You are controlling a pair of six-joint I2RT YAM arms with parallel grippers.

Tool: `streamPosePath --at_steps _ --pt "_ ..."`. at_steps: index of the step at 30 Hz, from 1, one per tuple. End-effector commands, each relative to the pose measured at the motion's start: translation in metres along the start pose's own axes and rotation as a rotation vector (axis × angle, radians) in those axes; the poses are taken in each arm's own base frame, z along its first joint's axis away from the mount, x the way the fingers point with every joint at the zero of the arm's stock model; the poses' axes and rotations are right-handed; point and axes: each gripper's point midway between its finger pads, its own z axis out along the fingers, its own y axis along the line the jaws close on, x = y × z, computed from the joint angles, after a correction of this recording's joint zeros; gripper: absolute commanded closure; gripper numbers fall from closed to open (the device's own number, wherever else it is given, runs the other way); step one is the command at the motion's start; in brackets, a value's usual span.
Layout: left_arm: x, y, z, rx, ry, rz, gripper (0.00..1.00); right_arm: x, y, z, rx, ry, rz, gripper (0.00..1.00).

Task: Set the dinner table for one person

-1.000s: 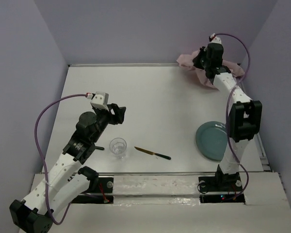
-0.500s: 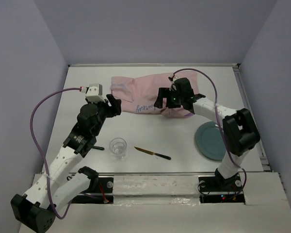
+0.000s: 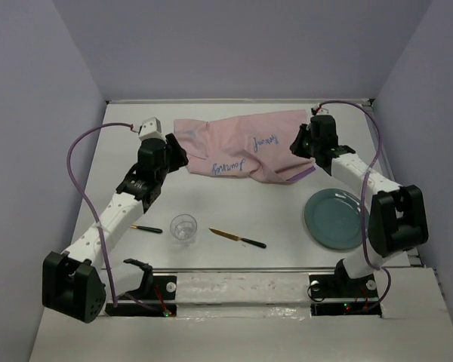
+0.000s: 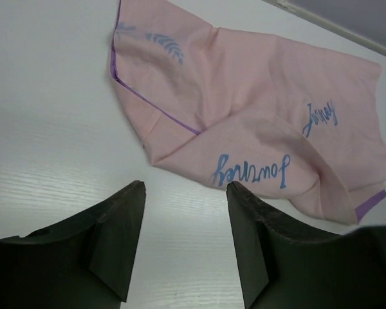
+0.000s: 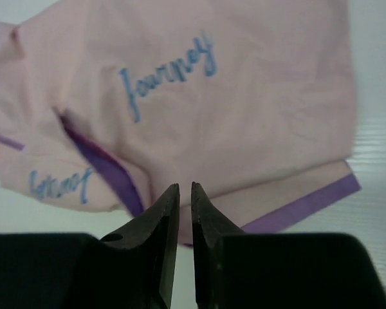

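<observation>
On the white dinner table [image 3: 234, 200], a pink cloth [image 3: 241, 147] with blue script lies spread at the back centre, its near right corner folded over. My left gripper [image 3: 178, 156] is open and empty at the cloth's left edge. In the left wrist view it [image 4: 185, 187] hovers over bare table, just short of the cloth [image 4: 244, 109]. My right gripper [image 3: 302, 142] is at the cloth's right edge. In the right wrist view its jaws [image 5: 185, 185] stand almost together over the purple-hemmed corner of the cloth [image 5: 257, 109], with only a thin slit between them.
A teal plate [image 3: 334, 219] lies at the near right, beside the right arm. A clear glass [image 3: 184, 228], a dark-handled knife [image 3: 237, 238] and a second slim utensil [image 3: 146, 228] lie near the front edge. Grey walls close in the back and sides.
The cloth went from a bunch in the back right corner to spread flat across the back. The right gripper swung left, then returned to the right edge. The left arm reached forward to the left edge.
</observation>
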Motion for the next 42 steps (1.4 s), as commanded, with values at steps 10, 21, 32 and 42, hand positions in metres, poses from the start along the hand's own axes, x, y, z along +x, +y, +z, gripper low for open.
streamPosePath --at_steps 10,21,32,42 --pt "-0.087 0.024 0.118 -0.174 -0.095 -0.073 0.4 -0.1 -0.117 0.094 0.253 -0.105 0.092 0.48" --pt "-0.058 0.074 0.257 -0.328 0.094 0.011 0.38 -0.121 -0.139 0.184 0.225 -0.105 0.131 0.33" --pt "-0.05 0.092 0.326 -0.326 0.189 0.015 0.37 -0.112 -0.156 0.241 0.154 -0.074 0.224 0.31" --pt "-0.035 0.095 0.346 -0.287 0.209 0.002 0.29 -0.09 -0.141 0.259 0.033 -0.034 0.296 0.39"
